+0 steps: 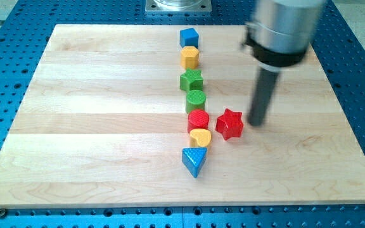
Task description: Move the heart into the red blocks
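Observation:
A yellow heart (200,137) lies near the board's middle, touching the red cylinder (198,120) just above it. A red star (229,123) sits to the right of the cylinder, a small gap from the heart. My tip (257,122) rests on the board just right of the red star, close to it, and well right of the heart.
A column runs up from the heart: green cylinder (196,100), green star (191,80), yellow hexagon (190,57), blue cube (189,37). A blue triangle (194,161) lies just below the heart. The wooden board (75,126) sits on a blue perforated table.

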Tool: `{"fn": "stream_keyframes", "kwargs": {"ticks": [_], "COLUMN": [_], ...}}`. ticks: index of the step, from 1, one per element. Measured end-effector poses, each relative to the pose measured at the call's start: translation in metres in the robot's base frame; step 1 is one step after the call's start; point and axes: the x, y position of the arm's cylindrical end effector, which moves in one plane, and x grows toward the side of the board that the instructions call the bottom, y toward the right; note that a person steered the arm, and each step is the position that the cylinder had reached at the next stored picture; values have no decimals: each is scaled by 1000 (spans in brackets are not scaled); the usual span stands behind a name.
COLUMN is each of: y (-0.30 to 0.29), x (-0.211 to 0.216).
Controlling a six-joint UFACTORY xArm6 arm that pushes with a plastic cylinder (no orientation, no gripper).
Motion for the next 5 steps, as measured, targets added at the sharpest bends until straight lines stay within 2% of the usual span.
{"fn": "stream_keyframes", "kwargs": {"ticks": [1, 2, 3, 4, 5], "y": [-12, -62, -67, -49, -88], "x": [61, 32, -21, 6, 89]}}
